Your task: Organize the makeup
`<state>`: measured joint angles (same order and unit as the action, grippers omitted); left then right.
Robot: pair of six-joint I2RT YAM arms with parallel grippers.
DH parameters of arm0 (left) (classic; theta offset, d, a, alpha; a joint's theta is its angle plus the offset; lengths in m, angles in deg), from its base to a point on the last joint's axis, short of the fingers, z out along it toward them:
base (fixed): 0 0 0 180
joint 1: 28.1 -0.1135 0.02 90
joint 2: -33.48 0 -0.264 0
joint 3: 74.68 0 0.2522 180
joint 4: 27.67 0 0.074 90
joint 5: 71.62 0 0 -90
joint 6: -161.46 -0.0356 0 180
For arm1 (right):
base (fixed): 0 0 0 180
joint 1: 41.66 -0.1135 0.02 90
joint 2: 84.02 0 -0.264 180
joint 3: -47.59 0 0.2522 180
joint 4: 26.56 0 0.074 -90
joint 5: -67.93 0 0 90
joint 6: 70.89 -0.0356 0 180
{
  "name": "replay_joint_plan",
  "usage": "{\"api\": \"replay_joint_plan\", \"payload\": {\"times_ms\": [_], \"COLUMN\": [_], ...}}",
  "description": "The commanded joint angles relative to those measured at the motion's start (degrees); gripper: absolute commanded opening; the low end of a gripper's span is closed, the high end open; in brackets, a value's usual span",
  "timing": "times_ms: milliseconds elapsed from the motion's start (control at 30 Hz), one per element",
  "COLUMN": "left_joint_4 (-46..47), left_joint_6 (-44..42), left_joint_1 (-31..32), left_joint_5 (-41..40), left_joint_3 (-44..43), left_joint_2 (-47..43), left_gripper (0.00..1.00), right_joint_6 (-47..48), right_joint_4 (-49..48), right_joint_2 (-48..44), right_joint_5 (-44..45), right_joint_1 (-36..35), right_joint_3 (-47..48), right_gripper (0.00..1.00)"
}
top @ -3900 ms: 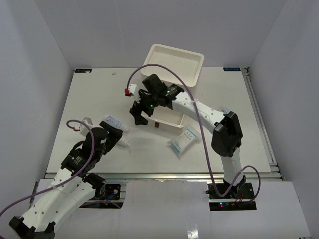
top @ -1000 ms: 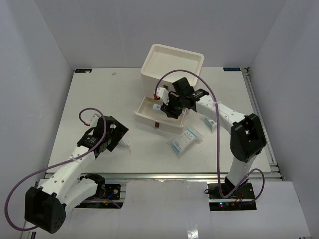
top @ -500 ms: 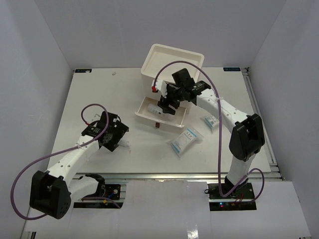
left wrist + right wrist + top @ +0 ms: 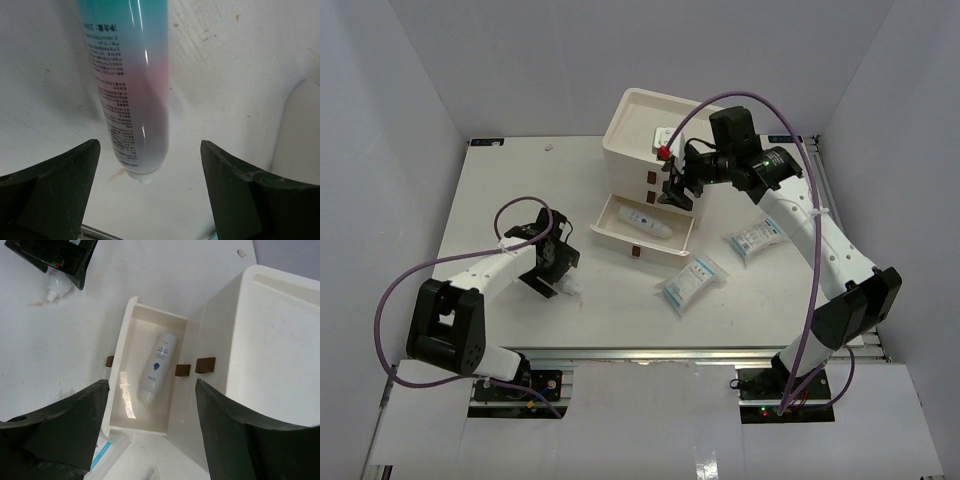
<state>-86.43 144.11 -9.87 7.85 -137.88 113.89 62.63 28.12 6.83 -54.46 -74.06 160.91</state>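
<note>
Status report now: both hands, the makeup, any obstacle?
Left hand open over one tube on table. Right hand open above drawer; second tube inside. No obstacle seen.

Teal-to-pink gradient tube (image 4: 135, 75), cream box (image 4: 260, 340), brown drawer handles (image 4: 205, 365)

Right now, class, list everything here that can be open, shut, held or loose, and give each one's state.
Bottom drawer: pulled open.
Upper two drawers: shut.
Drawer tube: lying loose inside the bottom drawer.
Outside tube: lying on the table, ungripped.
Left gripper: open, astride the outside tube.
Right gripper: open, holding nothing.
Packets: both loose on the table.
</note>
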Motion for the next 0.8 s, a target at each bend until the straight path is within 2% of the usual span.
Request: {"api": "replay_joint_plan", "payload": {"times_ms": [0, 200, 267, 300, 367, 400, 433, 567, 667, 767], "left_joint_4": [-1.1, 0.2, 0.9, 1.2, 2.2, 2.7, 3.2, 5.1, 5.4, 5.9], "left_joint_6": [-1.0, -2.1, -2.4, -2.7, -3.5, -4.1, -5.1, -9.2, -9.3, -6.6], "left_joint_1": [-0.8, -1.2, -1.2, -1.3, -1.3, -1.3, -1.2, -0.4, 3.1, 8.3], "left_joint_5": [-1.3, -0.6, -0.3, 0.0, 0.7, 1.4, 2.3, 8.5, 10.2, 10.4], "left_joint_3": [-1.5, -1.1, -0.1, 0.2, 0.6, 0.7, 0.5, -1.3, -5.3, -12.6], "left_joint_2": [2.5, 5.3, 4.5, 4.0, 2.2, 1.6, 0.3, -3.8, -8.8, -8.3], "left_gripper": [0.89, 0.67, 0.54, 0.45, 0.12, 0.05, 0.01, 0.0, 0.0, 0.0], "right_joint_6": [-2.8, -7.0, -8.0, -8.5, -8.9, -9.4, -9.7, -10.6, -10.8, -11.2], "right_joint_4": [0.7, -0.3, -0.8, -1.0, -1.5, -1.6, -1.8, -2.1, -2.1, -2.4], "right_joint_2": [-0.3, -0.1, -0.6, -0.9, -1.7, -1.9, -2.2, -3.4, -4.3, -5.4], "right_joint_5": [-3.9, -7.9, -9.4, -9.8, -10.5, -10.9, -11.1, -12.0, -12.6, -13.1], "right_joint_1": [5.0, 12.2, 13.9, 14.3, 15.3, 15.6, 16.2, 18.1, 19.7, 21.2], "right_joint_3": [5.3, 6.9, 5.9, 5.6, 4.6, 4.2, 4.1, 3.4, 2.5, 0.9], "right_gripper": [0.77, 0.76, 0.76, 0.76, 0.76, 0.76, 0.76, 0.76, 0.76, 0.76]}}
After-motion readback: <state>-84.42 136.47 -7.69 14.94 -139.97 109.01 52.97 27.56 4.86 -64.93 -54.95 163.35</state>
